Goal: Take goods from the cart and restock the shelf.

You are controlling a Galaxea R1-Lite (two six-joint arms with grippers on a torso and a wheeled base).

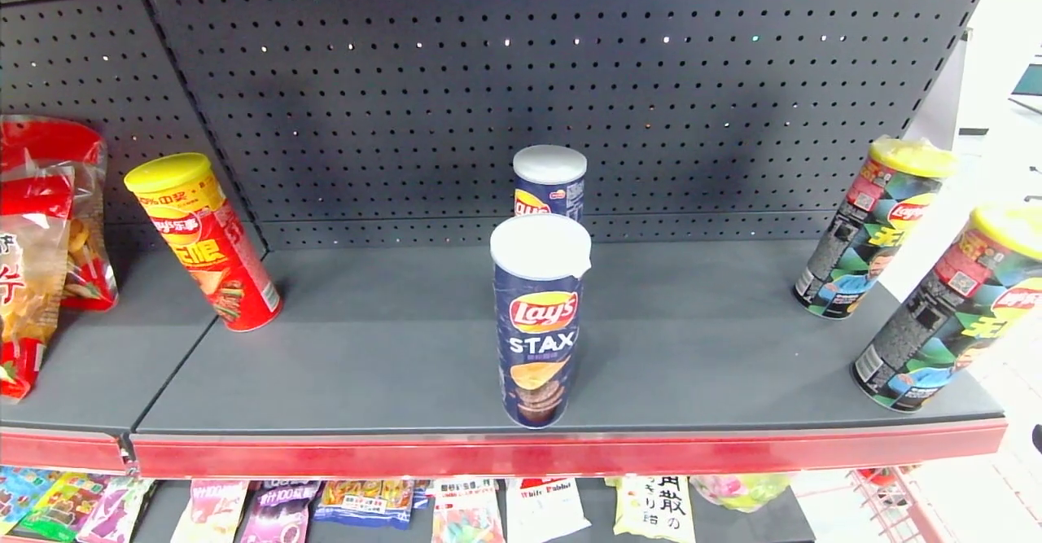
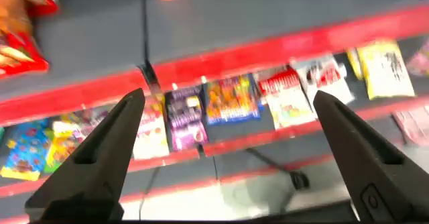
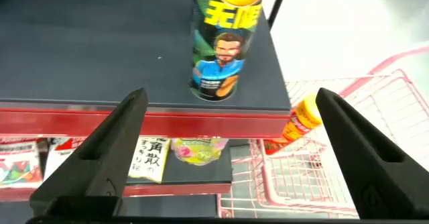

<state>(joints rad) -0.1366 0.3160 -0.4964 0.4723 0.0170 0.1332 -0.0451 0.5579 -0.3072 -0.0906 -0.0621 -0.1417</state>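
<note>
The cart [image 3: 315,170] sits lowest and nearest, a pink wire basket off the right end of the shelf [image 1: 570,453], with an orange-and-yellow can [image 3: 300,122] lying in it; above it hangs the right gripper [image 3: 231,93], jaws spread wide with nothing between them; the left gripper [image 2: 228,96] is the same, wide apart and empty, in front of the bright packets [image 2: 231,106] on the lower tier.

Past the shelf's red front lip, a blue can [image 1: 537,323] with a white lid stands upright in the middle of the grey deck, close to the edge; off to the right, near the front corner, stands a green-and-black can [image 1: 948,315] with a yellow lid, and a second green-and-black can [image 1: 875,229] stands farther back on the same side, the two apart; on the left a red can [image 1: 203,242] with a yellow lid stands near the seam between two shelf boards, and beyond the seam snack bags [image 1: 41,242] crowd the left board.

Farthest back, straight behind the front one, a second blue can [image 1: 549,181] stands near the dark pegboard panel [image 1: 529,63].
</note>
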